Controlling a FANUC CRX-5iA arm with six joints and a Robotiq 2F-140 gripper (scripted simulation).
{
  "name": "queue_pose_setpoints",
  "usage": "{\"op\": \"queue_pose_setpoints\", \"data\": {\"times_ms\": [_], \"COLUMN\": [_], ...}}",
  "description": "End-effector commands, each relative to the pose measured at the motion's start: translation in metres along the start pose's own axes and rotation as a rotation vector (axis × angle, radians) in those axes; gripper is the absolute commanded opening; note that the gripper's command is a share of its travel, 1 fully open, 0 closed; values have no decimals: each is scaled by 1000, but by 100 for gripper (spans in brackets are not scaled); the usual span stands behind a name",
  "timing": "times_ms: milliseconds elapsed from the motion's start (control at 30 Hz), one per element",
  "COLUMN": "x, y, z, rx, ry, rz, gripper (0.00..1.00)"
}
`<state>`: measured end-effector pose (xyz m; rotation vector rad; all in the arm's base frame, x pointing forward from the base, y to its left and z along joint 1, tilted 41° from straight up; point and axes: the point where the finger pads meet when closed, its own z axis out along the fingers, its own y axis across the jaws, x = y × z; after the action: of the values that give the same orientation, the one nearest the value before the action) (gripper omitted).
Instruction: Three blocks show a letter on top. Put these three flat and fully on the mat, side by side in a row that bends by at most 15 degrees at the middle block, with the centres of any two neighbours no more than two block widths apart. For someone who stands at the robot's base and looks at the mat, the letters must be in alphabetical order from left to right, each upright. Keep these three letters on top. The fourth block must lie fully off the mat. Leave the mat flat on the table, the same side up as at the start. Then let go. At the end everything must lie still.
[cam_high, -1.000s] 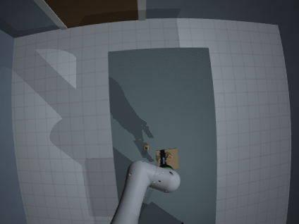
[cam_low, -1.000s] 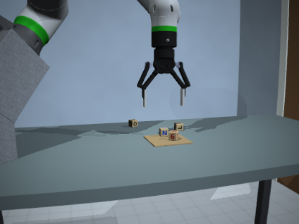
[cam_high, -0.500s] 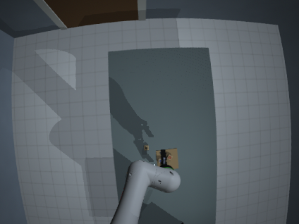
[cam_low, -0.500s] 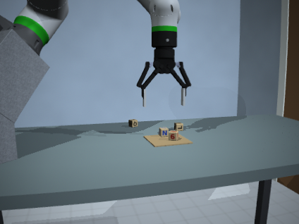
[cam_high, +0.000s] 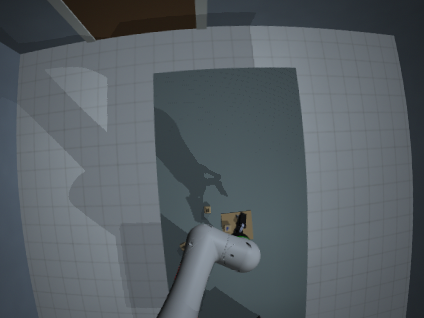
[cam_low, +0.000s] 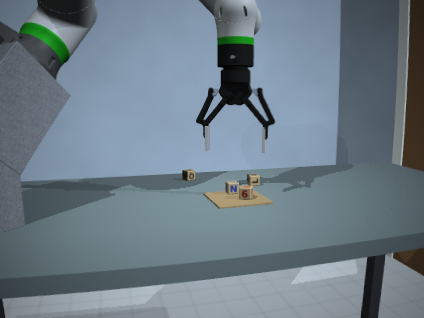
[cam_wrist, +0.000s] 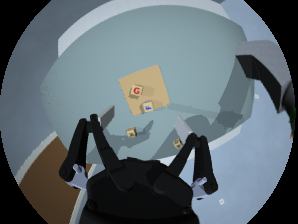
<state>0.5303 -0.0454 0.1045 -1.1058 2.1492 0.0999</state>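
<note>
Currently: one claw (cam_high: 241, 225) (cam_low: 235, 140) (cam_wrist: 145, 115), mine, released, fingers spread wide above the mat (cam_high: 248, 216) (cam_low: 220, 203) (cam_wrist: 158, 82). Item, two blocks on the mat, a red G (cam_low: 245, 193) (cam_wrist: 136, 91) and a blue-lettered one (cam_high: 227, 228) (cam_low: 232, 188) (cam_wrist: 147, 106), presumably placed as row members. Item, two blocks off it, one near (cam_high: 207, 210) (cam_low: 253, 180) (cam_wrist: 131, 132), one farther (cam_high: 183, 246) (cam_low: 188, 175) (cam_wrist: 177, 144), probably third letter and spare.

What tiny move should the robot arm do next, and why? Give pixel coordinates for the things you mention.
I'd lower the open gripper (cam_high: 241, 223) (cam_low: 235, 151) (cam_wrist: 145, 115) toward the red G block on the mat, to straighten it: only two blocks are on the mat, three are needed, but I can't read the tops of the others, and the G sits askew.
</note>
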Motion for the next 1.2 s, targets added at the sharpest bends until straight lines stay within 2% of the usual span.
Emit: {"op": "queue_pose_setpoints", "data": {"times_ms": [0, 467, 533, 567, 1033, 1100, 1167], "x": [3, 11, 11, 13, 21, 21, 24], "y": [-3, -11, -11, -12, -20, -20, -22], "z": [0, 0, 0, 0, 0, 0, 0], "rx": [1, 3, 3, 3, 5, 5, 6], "ry": [12, 12, 12, 12, 11, 11, 11], "rz": [139, 512, 512, 594, 967, 967, 1070], "gripper": [100, 100, 100, 100, 100, 100, 100]}}
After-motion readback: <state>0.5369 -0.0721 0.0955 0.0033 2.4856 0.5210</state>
